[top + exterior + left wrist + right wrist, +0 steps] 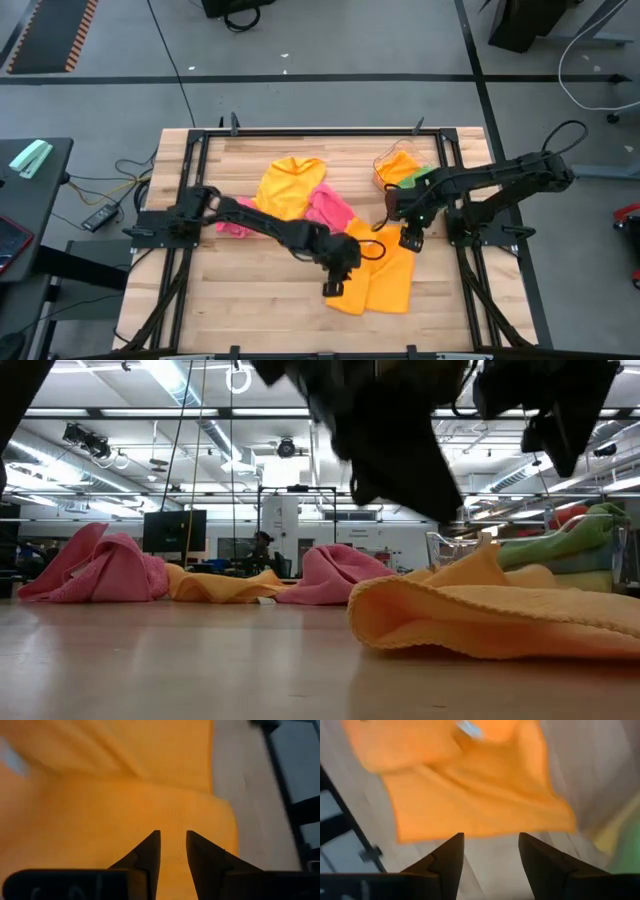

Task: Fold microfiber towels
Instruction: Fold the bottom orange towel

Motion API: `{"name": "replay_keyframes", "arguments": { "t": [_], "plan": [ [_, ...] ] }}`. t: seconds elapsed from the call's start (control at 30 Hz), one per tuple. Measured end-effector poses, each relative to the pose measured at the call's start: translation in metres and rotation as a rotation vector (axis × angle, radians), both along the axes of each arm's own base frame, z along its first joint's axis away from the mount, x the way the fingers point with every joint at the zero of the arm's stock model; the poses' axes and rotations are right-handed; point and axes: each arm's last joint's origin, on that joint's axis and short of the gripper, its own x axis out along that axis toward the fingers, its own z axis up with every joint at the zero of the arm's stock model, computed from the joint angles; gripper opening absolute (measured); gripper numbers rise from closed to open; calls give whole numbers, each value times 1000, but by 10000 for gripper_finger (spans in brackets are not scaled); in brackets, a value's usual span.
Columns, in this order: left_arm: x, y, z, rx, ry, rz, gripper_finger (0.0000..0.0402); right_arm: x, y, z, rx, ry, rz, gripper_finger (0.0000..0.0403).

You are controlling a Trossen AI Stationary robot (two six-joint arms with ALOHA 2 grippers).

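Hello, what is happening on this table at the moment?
Two robot arms are folding microfiber towels. The orange towel lies partly folded near the front of the table. The left end effector is over its edge, and the right end effector, fingers apart, is above it. Pink and yellow towels wait behind.

High cam looks straight down on my whole pale wooden slatted counter [250, 300]. Low cam sits at counter level, facing the room, close to the flat orange microfiber towel [500, 610]. Both my wrist cams look close past my dark fingers onto that same orange towel, shared by all four views.
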Motion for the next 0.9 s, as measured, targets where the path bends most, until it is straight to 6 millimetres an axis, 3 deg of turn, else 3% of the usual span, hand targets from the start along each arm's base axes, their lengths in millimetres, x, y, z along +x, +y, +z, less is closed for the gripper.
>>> {"name": "replay_keyframes", "arguments": {
  "t": [0.2,0.33,0.47,0.6,0.73,0.9],
  "plan": [
    [2,-13,-50,-22,150,64,82,11,40,-2,-47,-212,4,198],
    [-3,-26,-56,-50,211,105,68,7,67,-17,-70,-303,-50,198],
    [-9,-50,-52,-130,213,91,54,-3,89,-43,-23,-345,-76,197],
    [-16,-67,-34,-163,167,52,46,-17,101,-72,-21,-392,-117,193],
    [-16,-60,-13,-162,118,54,46,-28,106,-92,-51,-404,-130,186],
    [-12,-32,5,-13,21,134,46,-30,108,-108,-93,-364,-113,179]
  ]
}}
